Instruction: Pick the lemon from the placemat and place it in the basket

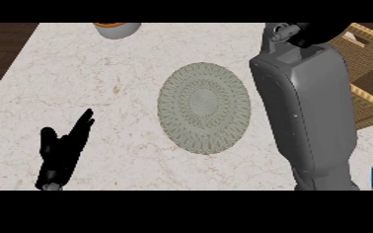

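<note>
Right forearm [306,113] stretches to two o'clock, right hand [315,33] by the basket [362,54], grip unreadable; unseen lemon should be light, waxy, best cupped mid-body.

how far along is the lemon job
Done: the round grey woven placemat shows no lemon, so the pick looks complete. In hand: the right hand is up at the tan wicker basket; the lemon is hidden. To do: release, if not already done. The left hand rests open, lower left.
</note>
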`<control>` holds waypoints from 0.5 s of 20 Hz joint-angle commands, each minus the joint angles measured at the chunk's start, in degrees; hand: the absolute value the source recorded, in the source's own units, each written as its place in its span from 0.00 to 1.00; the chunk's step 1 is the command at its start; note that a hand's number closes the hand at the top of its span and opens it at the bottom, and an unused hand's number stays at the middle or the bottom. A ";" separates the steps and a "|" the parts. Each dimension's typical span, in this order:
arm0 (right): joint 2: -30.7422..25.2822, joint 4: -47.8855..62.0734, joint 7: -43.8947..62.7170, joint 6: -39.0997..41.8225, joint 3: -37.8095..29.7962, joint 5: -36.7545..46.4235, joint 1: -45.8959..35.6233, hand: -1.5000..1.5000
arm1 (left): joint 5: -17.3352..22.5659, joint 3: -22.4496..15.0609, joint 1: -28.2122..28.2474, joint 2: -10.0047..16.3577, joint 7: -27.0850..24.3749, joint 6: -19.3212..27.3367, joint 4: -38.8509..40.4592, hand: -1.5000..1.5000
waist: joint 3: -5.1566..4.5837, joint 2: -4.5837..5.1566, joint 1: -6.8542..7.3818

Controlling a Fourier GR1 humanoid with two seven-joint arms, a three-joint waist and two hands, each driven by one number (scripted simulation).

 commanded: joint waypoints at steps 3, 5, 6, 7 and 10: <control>-0.74 4.27 7.80 4.56 -9.11 1.26 -7.88 1.00 | -0.48 -0.02 2.40 -1.34 1.18 0.81 5.62 0.50 | -0.67 0.51 -1.31; -1.68 5.42 5.50 5.53 -11.30 0.46 -7.21 1.00 | 1.17 1.55 1.75 0.56 2.74 -0.92 3.95 0.50 | -0.61 0.50 -1.39; -2.86 4.82 3.51 5.09 -12.70 -0.46 -5.60 1.00 | 0.25 -0.74 3.85 -1.31 2.55 -0.18 2.25 0.50 | -0.57 0.42 -1.45; -2.84 8.52 3.96 4.40 -12.74 1.60 -7.52 1.00 | 0.59 1.67 2.17 1.15 2.19 -1.19 3.68 0.50 | -0.62 0.63 -1.06; -5.09 9.86 0.41 4.75 -15.95 -0.24 -7.06 1.00 | -0.34 -0.08 3.01 -1.22 1.51 -0.36 3.75 0.50 | -0.60 0.60 -1.24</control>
